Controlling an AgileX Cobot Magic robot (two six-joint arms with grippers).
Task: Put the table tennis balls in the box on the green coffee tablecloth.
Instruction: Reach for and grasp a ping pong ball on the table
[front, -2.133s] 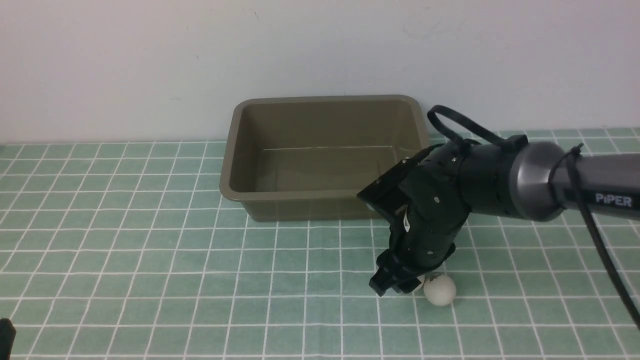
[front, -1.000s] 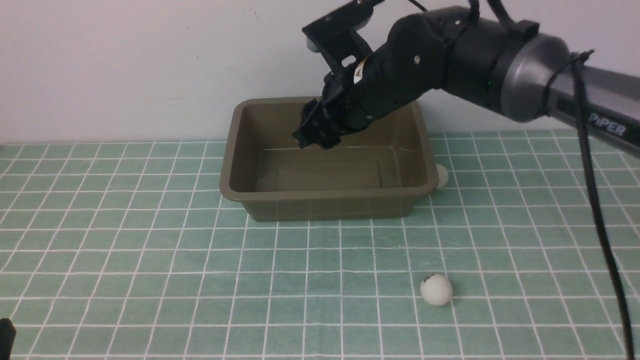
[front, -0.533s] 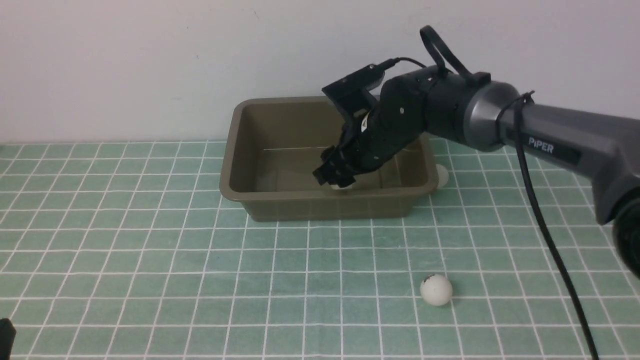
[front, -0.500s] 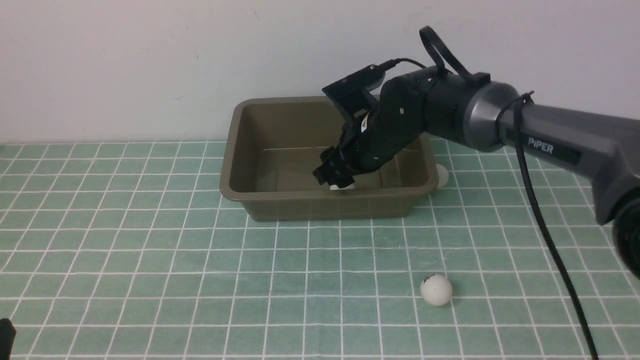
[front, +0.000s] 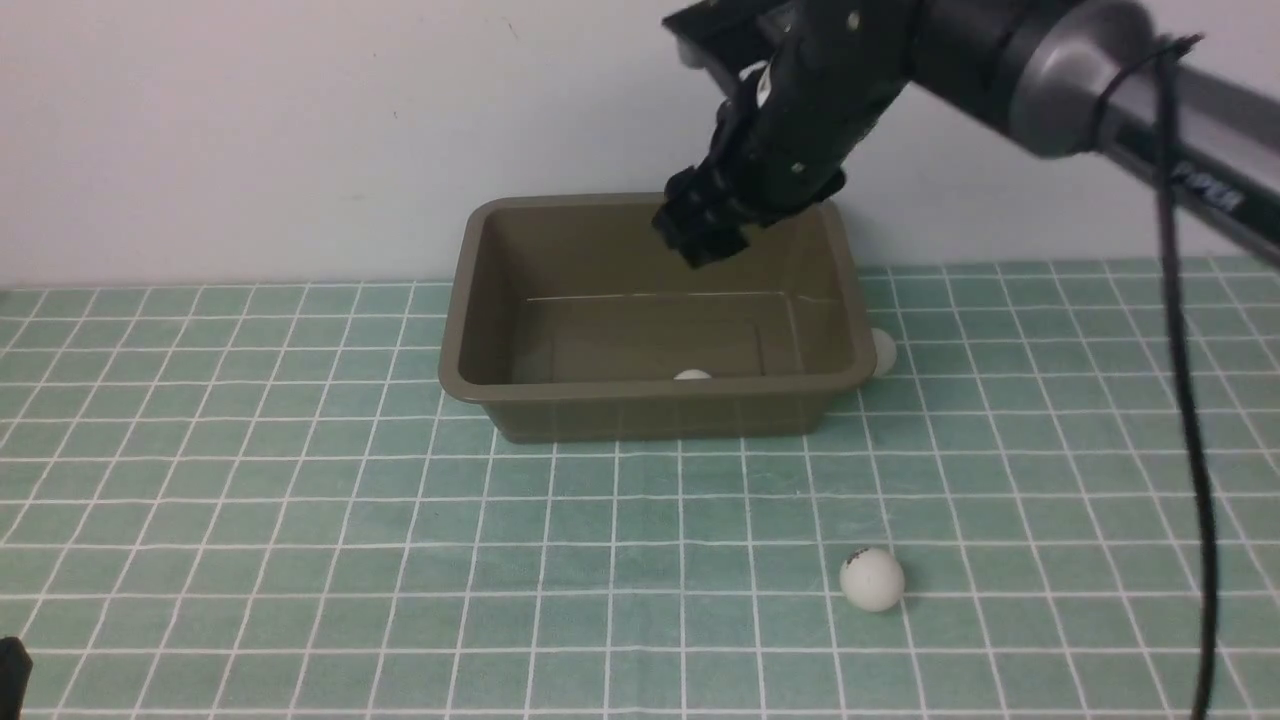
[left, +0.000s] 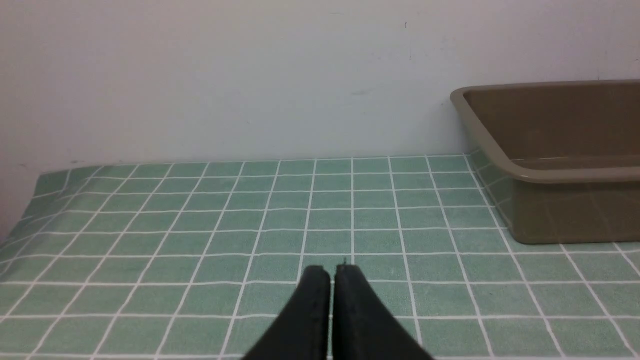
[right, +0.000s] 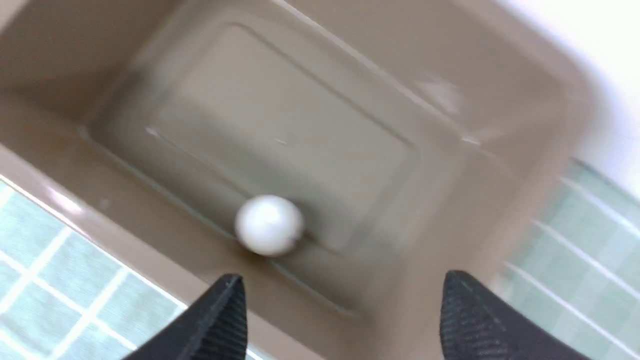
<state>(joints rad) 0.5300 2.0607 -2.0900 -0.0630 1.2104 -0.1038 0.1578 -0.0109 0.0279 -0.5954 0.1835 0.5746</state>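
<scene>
Overhead, right gripper: hangs in the air above the near side of the box, fingers spread wide apart, nothing between them.
Right gripper from its own camera: both black fingertips point down at the box's inside; the picture is somewhat blurred.
Left gripper: raised over the cloth, well to the left of the box, fingers pressed together and holding nothing.
Box: olive-brown tub standing upright on the cloth near the white wall, open side up.
First ball: inside the box, on its floor close to the near wall; the wrist camera shows it plainly.
Second ball: outside, against the box's right side, half hidden behind the rim; I cannot tell whether they touch.
Third ball: alone on the cloth, well in front of the box's right corner, a dark mark on top.
Green coffee tablecloth: lies flat under everything.
</scene>
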